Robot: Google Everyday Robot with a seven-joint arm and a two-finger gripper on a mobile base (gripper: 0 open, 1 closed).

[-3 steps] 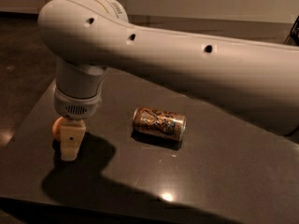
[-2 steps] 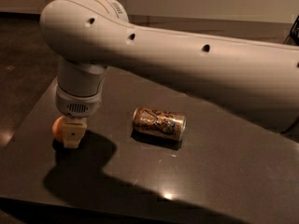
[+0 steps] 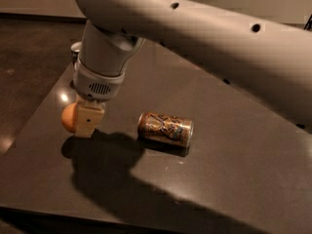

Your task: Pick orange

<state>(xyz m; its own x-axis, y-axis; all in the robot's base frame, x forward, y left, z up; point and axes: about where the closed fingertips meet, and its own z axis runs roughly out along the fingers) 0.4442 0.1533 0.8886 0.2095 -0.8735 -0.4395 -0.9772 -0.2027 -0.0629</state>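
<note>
Orange lifted just off dark tabletop (image 3: 234, 179) near the edge, soda can (image 3: 165, 128) lying on its side, another can standing at the far left, apart. Gripper (image 3: 87, 126) low at orange, partly covering it; orange clamped. Risk: off-centre contact rolls fruit out of the grip.

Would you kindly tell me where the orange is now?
In the camera view, the orange is just above the table's left side, in the pincer, left of the lying soda can.

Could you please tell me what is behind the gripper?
The orange is behind the gripper, which holds it just above the table's left side. Only the orange's left part shows; the gripper covers the rest.
</note>
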